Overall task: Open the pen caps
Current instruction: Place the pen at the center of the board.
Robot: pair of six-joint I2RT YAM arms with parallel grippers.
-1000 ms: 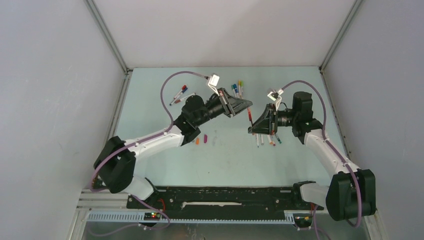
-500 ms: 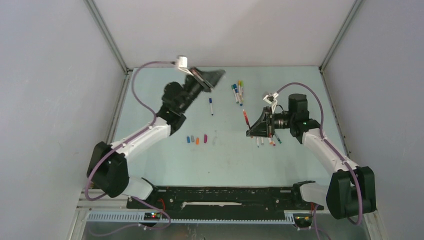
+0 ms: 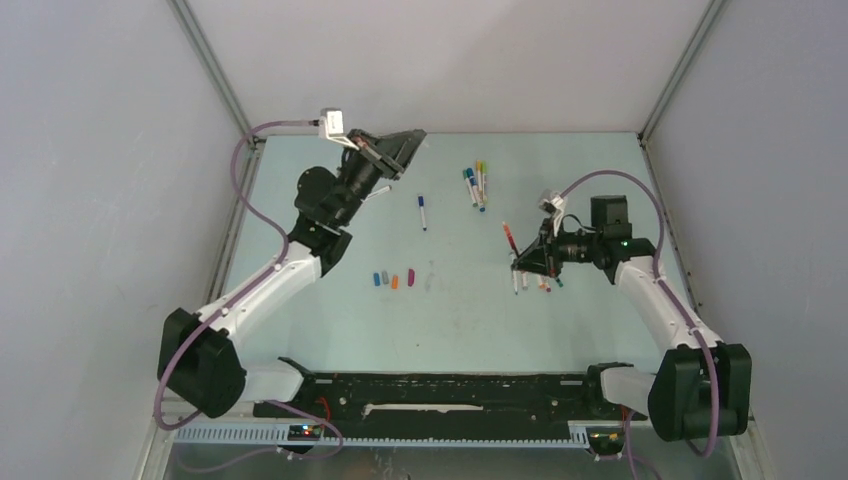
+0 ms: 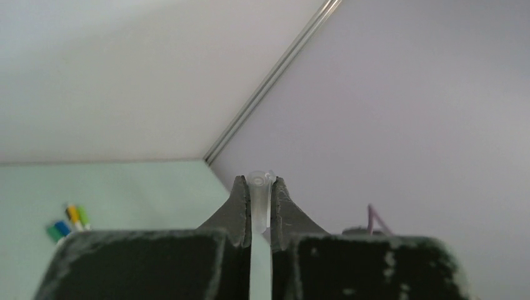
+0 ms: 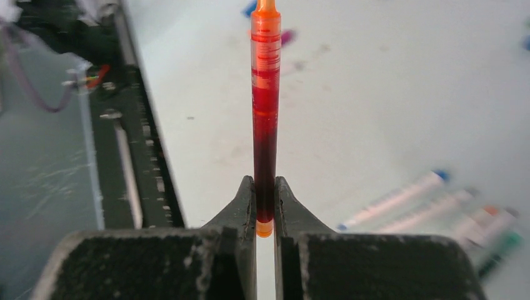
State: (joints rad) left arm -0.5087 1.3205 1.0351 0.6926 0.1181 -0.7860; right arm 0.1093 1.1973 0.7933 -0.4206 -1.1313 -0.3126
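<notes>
My left gripper (image 3: pixel 405 141) is raised near the back wall, shut on a small clear pen cap (image 4: pixel 260 199) that pokes out past the fingertips; the left gripper (image 4: pixel 257 182) holds nothing else. My right gripper (image 3: pixel 518 263) is low over the table, shut on the rear end of a red pen (image 5: pixel 265 119), whose far end is a bare orange tip. That red pen (image 3: pixel 511 238) slants up and back from the jaws. Loose pen caps (image 3: pixel 394 281) in blue, orange, purple and grey lie in a row at mid-table.
Several capped pens (image 3: pixel 475 184) lie at the back centre, one blue-capped pen (image 3: pixel 422 212) alone left of them. Uncapped white pens (image 3: pixel 535 284) lie beside the right gripper, seen as blurred pens (image 5: pixel 425 199) from that wrist. The black rail (image 3: pixel 450 393) runs along the near edge.
The two grippers were together at the red pen. The left arm has swung away to the back left and up with the clear cap; the right gripper has lowered with the pen.
</notes>
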